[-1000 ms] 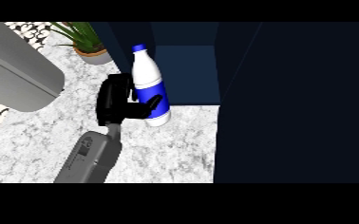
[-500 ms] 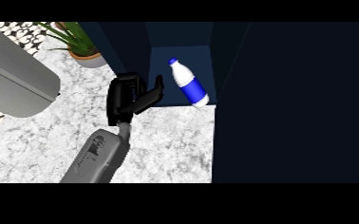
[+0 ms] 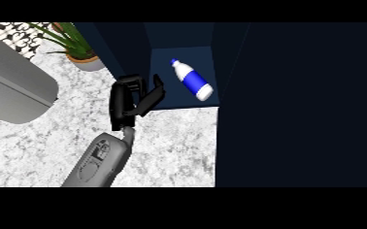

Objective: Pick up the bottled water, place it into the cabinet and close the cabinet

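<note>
Nearest, along the lower edge of the head view, one grey forearm rises over the marbled counter. It ends in one black hand, which I take for the left hand from its place at the view's left, though nothing in the picture settles which side it belongs to. The hand holds nothing: its fingers are relaxed and slightly spread, the thumb side bent over a little, and it hovers at the front left edge of the cabinet's opening, apart from the bottle. No second hand shows.

Just beyond the hand lies one bottled water, on its side on the blue floor of the cabinet. Its blue cap end points up and left toward the back, its white base down and right toward the front, and a blue label wraps its middle. It rests near the right inner wall of the compartment, whether touching it I cannot tell.

To the right, one large dark cabinet door stands open and fills that side, hiding whatever lies behind it.

To the left sits one grey rounded object, partly cut off by the edge. Farther back stands one potted plant, green leaves in a pale pot, beside the cabinet's left wall.
</note>
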Controlling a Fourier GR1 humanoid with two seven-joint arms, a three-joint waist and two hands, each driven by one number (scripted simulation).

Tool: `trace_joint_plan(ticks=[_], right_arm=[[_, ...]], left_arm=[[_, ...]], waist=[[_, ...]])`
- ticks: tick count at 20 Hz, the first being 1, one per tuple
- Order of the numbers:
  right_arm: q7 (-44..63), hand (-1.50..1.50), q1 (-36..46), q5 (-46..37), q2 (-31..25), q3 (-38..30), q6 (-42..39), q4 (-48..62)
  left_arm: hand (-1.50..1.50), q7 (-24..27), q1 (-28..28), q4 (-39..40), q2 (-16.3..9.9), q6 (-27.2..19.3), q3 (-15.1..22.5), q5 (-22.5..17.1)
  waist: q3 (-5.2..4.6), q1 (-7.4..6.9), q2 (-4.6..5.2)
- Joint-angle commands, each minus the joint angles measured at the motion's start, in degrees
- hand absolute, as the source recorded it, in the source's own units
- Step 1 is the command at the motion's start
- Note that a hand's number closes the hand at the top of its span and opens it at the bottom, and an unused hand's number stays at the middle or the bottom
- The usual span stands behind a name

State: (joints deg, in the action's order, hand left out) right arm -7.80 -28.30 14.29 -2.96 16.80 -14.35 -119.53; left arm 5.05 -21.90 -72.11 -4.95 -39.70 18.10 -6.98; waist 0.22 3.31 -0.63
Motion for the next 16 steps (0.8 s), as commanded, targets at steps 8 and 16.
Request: trace_joint_plan(ticks=[8,16], right_arm=[[0.13,-1.50,1.16,0.17,-0.31,0.80,-0.87,-0.15],[-0.01,-1.50,-0.93,0.23,-0.44,1.21,-0.69,-0.24]], left_arm=[[1.50,-2.22,-14.48,16.05,-3.13,-1.08,0.37,6.39],[-1.50,-4.70,-16.05,17.46,-5.29,-5.65,0.80,9.59]], waist=[[-0.24,2.96,2.18],[-0.23,2.89,2.02]])
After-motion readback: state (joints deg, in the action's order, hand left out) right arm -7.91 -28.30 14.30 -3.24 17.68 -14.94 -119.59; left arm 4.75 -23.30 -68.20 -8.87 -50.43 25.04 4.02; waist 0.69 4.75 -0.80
